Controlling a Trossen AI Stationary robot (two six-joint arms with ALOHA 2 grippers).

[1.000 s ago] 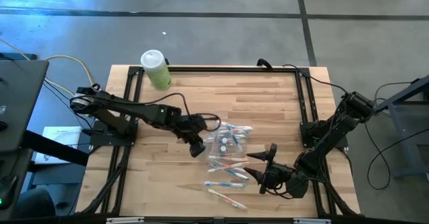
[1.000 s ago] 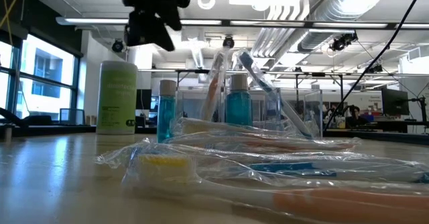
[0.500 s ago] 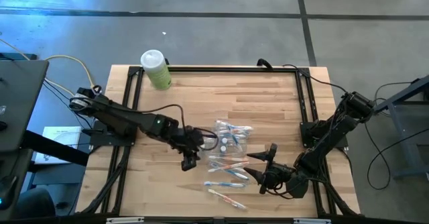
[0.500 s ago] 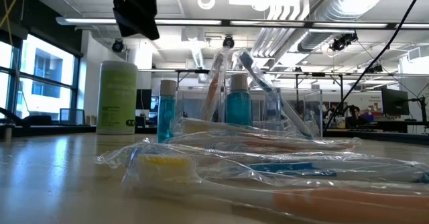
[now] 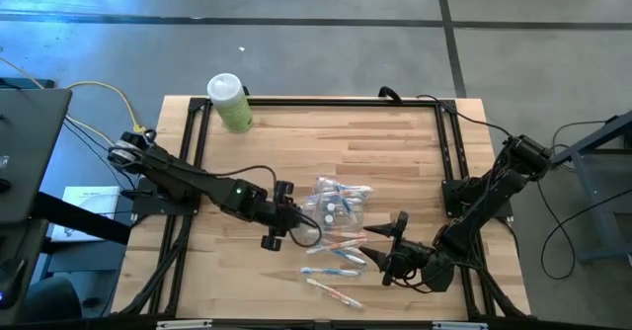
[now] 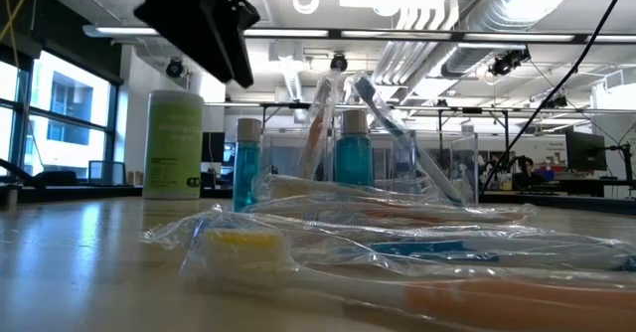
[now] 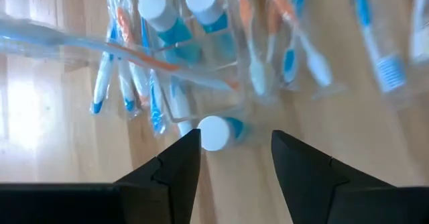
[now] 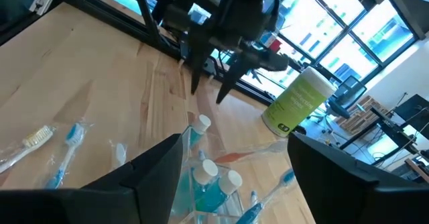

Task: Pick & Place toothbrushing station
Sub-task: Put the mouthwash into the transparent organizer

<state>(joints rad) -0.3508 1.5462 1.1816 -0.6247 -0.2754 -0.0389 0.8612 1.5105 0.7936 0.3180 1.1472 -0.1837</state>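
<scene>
On the wooden table point(image 5: 385, 142), the left gripper point(image 5: 279, 214) hovers with open jaws just left of the toothbrush holder point(image 5: 337, 204), while the right gripper point(image 5: 386, 243), jaws spread and empty, waits to its right.

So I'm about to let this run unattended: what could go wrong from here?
1. The left hand hangs open over a white-capped tube right beside the clear holder. Closing there, a finger could catch the holder's wall and drag the whole cluster.
2. Loose toothbrushes in crinkled wrappers lie between both arms; they may be swept or slide when nudged.
3. The right hand waits open beside those toothbrushes, so the left arm's reach could crowd it.
</scene>
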